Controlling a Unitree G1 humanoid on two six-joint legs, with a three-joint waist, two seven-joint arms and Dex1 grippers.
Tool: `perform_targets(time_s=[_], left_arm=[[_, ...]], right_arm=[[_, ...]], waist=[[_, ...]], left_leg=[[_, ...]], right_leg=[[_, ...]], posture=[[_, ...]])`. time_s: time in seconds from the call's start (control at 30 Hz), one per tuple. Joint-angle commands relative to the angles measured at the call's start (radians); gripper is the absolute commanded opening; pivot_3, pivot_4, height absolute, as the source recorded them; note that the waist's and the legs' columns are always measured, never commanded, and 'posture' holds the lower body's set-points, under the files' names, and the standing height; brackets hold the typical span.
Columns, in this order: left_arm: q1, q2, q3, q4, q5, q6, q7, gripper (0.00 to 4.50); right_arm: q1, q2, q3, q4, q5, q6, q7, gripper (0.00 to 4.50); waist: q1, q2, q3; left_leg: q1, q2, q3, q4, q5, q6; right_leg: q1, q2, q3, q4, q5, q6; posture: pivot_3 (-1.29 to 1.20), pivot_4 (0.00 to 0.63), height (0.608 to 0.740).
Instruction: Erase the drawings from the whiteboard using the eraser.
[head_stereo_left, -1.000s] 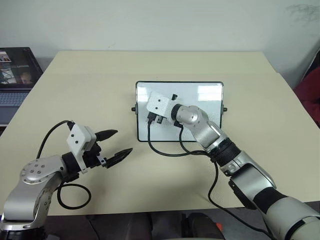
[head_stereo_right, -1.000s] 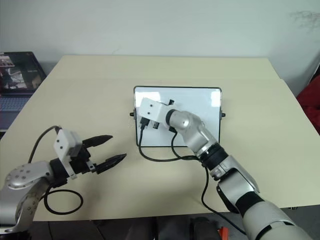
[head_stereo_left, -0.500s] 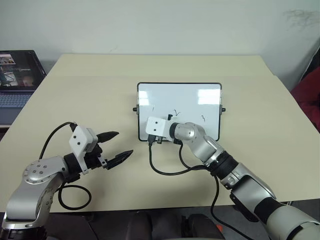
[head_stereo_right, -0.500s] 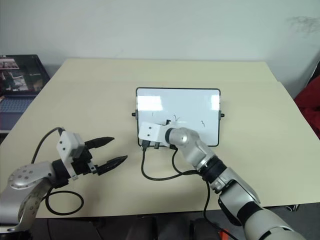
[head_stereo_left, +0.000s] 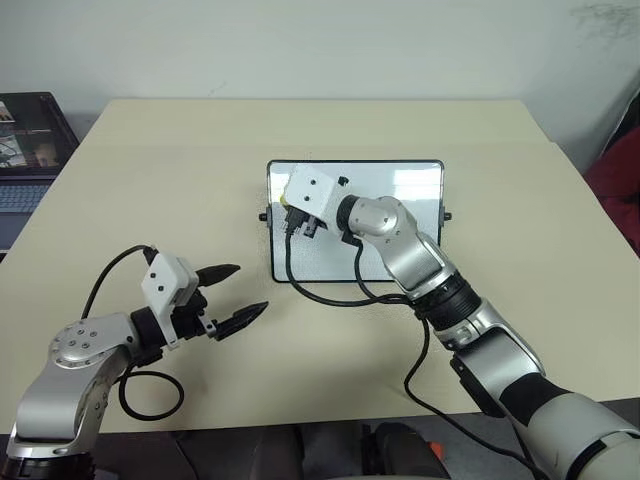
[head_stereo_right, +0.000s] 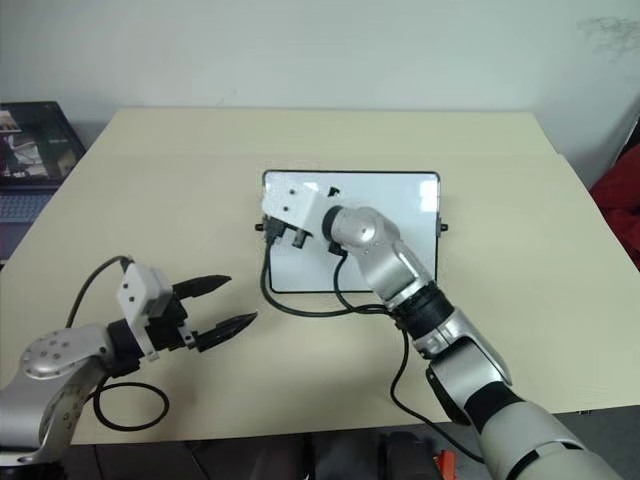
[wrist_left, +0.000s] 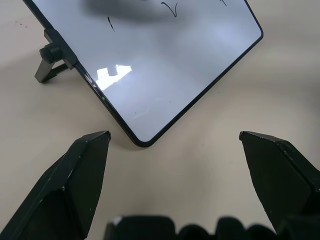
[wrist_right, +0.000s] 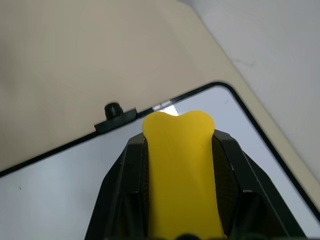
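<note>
My right tool (wrist_right: 180, 165) was clamped on the eraser (wrist_right: 181, 170), the yellow block pinched between both black fingers with its rounded end sticking out past them. In the head views that tool sat at the upper left corner of the whiteboard (head_stereo_left: 410, 200), just above centre frame, with its cable looping down across the board's lower edge onto the counter (head_stereo_left: 150, 180). My left tool (head_stereo_left: 225, 296) hung in the lower left of the frame, fingers apart and empty, pointing toward the board's near corner.

The drawings (wrist_left: 167, 7) were in the left wrist view's upper part: a short stroke, a squiggle and a trace of a third mark at the frame's top edge, all on the glossy white.

What worried me from there: the board stood tilted on small side knobs, not flat, so a hard push with the eraser could have slid or tipped it backward, and nothing was bracing it. The eraser was near the corner rather than over the marks, so I judged a careless sweep could have run off the frame or missed the row altogether. The dangling cable could also have dragged across the board and snagged on a knob. Too light a press, and the ink would only have smeared.
</note>
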Motion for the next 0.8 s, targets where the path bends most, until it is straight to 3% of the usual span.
perform_targets(time_s=[0.03,0.37,0.67,0.8], left_arm=[[-0.003,-0.001,-0.006,-0.026,0.002,-0.018,0.002,4.50],[-0.015,-0.004,-0.021,-0.027,0.000,-0.019,0.007,4.50],[-0.025,-0.006,-0.035,-0.030,0.001,-0.018,0.011,4.50],[-0.027,-0.006,-0.038,-0.030,0.000,-0.019,0.010,4.50]], right_arm=[[-0.034,0.000,0.002,0.050,-0.023,-0.067,-0.034,1.30],[0.020,-0.026,0.043,0.094,-0.048,-0.052,0.045,1.30],[0.056,-0.053,0.089,0.034,-0.064,-0.022,0.129,1.30],[0.031,-0.044,0.049,-0.046,-0.040,0.001,0.131,1.30]], waist=[[-0.001,0.000,0.000],[-0.006,0.000,0.000],[-0.006,0.000,0.000],[-0.006,0.000,0.000]], left_leg=[[0.000,0.000,0.000,0.000,0.000,0.000],[0.001,0.000,-0.001,0.001,0.000,0.000],[0.002,-0.001,-0.001,0.001,0.002,0.000],[0.002,-0.001,-0.001,0.002,0.002,0.000]], right_leg=[[0.000,0.000,0.000,0.000,0.000,0.000],[0.000,0.000,-0.001,0.003,0.000,0.000],[0.000,0.000,-0.001,0.008,0.000,0.000],[0.000,0.000,-0.001,0.008,0.000,0.000]], posture=[[0.00,0.150,0.740],[0.00,0.150,0.740],[0.00,0.150,0.740],[0.00,0.150,0.740]])
